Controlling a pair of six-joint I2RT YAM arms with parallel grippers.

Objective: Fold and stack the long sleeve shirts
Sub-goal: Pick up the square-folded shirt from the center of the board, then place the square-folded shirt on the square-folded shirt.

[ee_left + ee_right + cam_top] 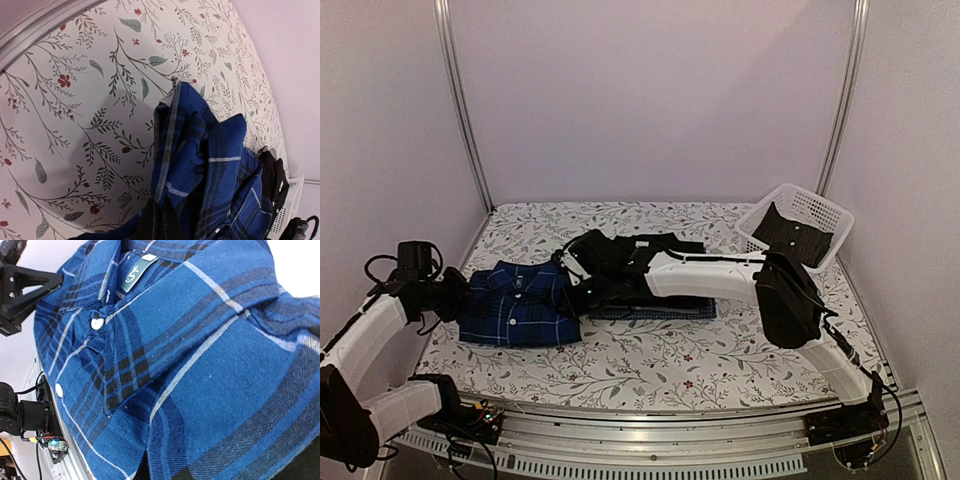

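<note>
Plaid shirt (520, 305) folded | L grip (463, 297) + R grip (582, 285) pinched shut on its edges | step: stack | nxt: lift level onto black shirt (660, 311)

Floral counter (650, 375) runs out ahead of the left fingers (148, 226) and to both sides of them: white cover, grey-green sprigs, small red blooms. Beyond it, plain pale lilac walls (650, 90), with a metal post (460, 100) in each far corner. The light is soft and even, and the shadows are faint.

Blue plaid shirt (520, 305); seemingly black shirt (792, 235).
</note>
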